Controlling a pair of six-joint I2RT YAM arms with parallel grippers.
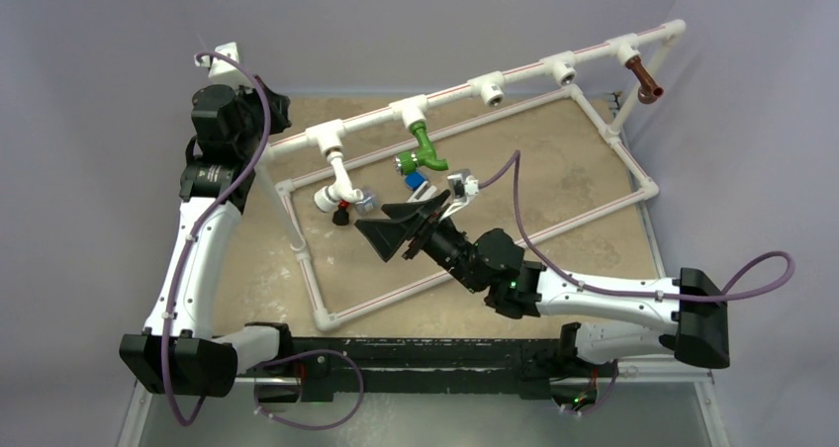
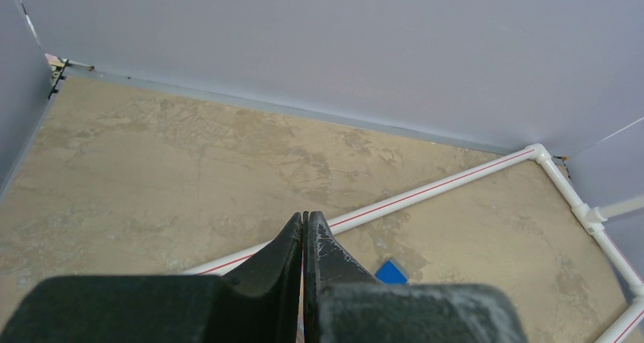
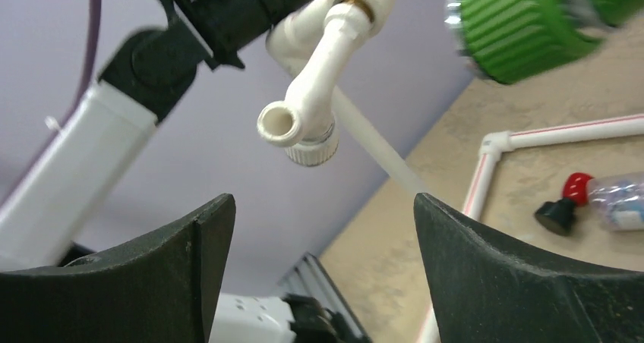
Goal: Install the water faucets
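surface: mottled tan tabletop [image 1: 579, 175] | room: lavender-grey walls [image 1: 396, 12] | left gripper [image 2: 304, 225] clenched, empty | right gripper [image 3: 323, 206] spread wide, holding nothing

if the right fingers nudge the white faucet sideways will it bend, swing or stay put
Probably swings, not bends: the white faucet looks like rigid plastic hanging from a tee fitting. Likely light, since its spout shows hollow. Its smooth round body might slip between the open right fingers.

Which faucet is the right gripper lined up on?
The white faucet, framed between the right gripper's fingers; the green faucet sits off to the side, the brown faucet far away.
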